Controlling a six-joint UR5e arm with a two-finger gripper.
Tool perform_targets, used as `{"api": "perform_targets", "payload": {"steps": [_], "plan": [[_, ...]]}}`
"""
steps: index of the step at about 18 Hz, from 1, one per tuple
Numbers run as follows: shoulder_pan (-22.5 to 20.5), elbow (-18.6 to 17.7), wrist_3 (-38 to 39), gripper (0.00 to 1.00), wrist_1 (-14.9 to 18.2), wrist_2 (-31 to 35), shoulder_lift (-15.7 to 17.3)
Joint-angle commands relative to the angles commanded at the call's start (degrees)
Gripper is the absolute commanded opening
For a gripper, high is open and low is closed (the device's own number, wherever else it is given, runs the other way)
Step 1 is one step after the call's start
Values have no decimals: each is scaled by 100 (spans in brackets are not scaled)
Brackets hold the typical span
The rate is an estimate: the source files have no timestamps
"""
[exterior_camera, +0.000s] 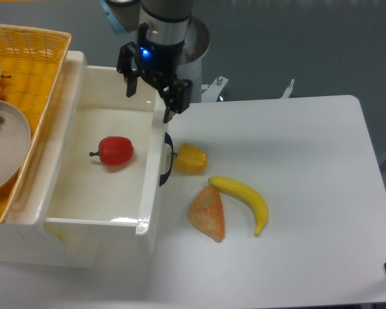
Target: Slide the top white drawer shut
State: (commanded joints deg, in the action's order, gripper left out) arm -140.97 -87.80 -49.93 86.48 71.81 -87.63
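The top white drawer (103,199) is pulled out over the table, open, with a red pepper-like toy (116,150) lying inside. Its black curved handle (167,159) sits on the right front panel. My gripper (150,100) hangs above the drawer's far right corner, fingers open, one finger (131,82) over the drawer's inside and the other finger (174,106) just outside the front panel. It holds nothing.
A yellow wicker basket (35,71) with a plate (6,148) sits on the cabinet at the left. On the white table (309,193) lie a yellow pepper (190,159) next to the handle, a banana (243,197) and an orange wedge (208,214).
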Motion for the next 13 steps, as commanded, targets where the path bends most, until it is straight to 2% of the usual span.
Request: {"api": "perform_targets", "payload": {"steps": [3,7,9,11,13], "plan": [[-246,-9,62,100,0,44,9],[-493,-17,676,100,-44,61,-17],[-510,-26,922,100,-254,88,-79],[-519,-53,976,100,-316,114,-131],[-511,-123,958,100,-316,638,-184]]}}
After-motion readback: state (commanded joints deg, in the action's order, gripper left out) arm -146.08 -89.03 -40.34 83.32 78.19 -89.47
